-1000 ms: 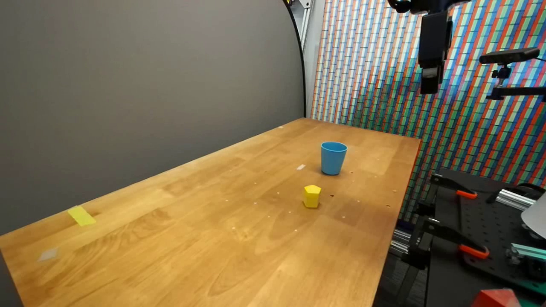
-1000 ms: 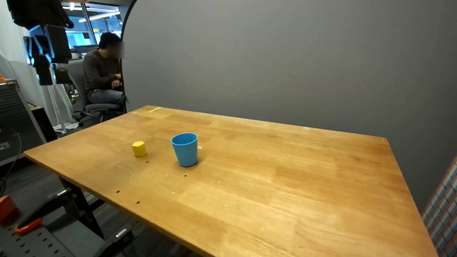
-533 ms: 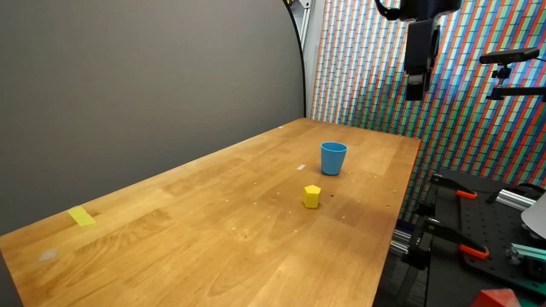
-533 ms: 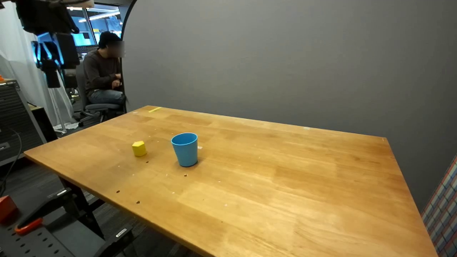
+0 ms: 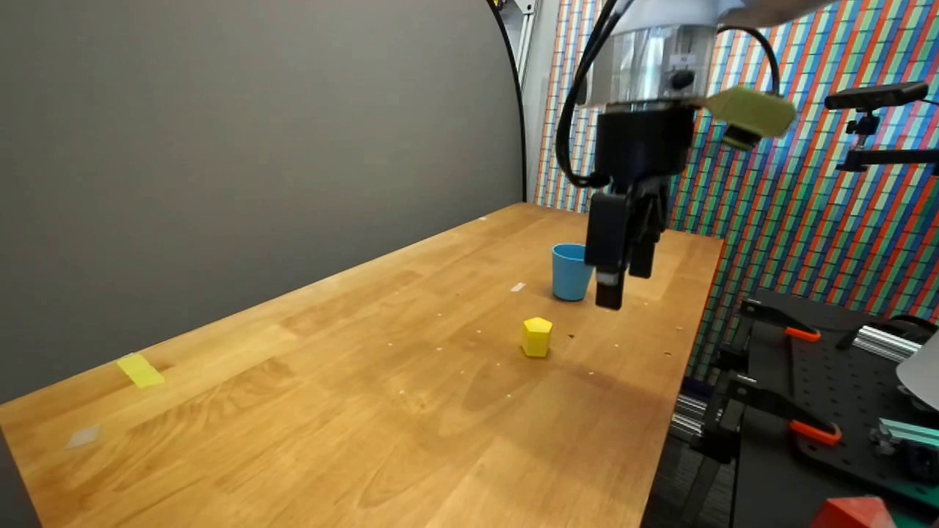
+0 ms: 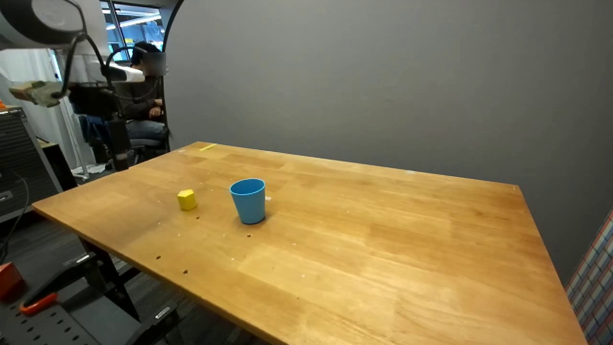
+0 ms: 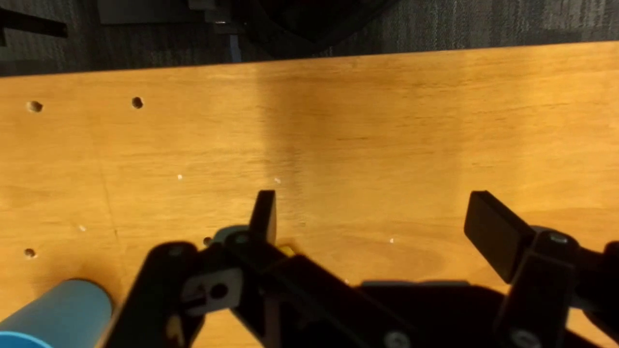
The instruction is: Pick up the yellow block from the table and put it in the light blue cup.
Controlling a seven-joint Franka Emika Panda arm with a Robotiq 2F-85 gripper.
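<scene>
The black two-fingered gripper [image 7: 376,217] is hanging above the light-brown wooden table [image 5: 330,433], jaws standing wide apart, holding nothing. The small yellow five-sided block [image 5: 536,339] is resting thereon, apparently off the jaws' centreline; an unaligned descent could topple it. Beyond, the light blue tapered cup [image 5: 569,275] is standing upright, exposed to sideways drift.

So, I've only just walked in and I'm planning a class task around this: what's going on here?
A robot arm is at work over a wooden table, and the job is to put the yellow block into the light blue cup. Its gripper hangs above the table, open and holding nothing. The block sits on the table, apart from the upright cup, so the pick-up has not happened yet.
</scene>
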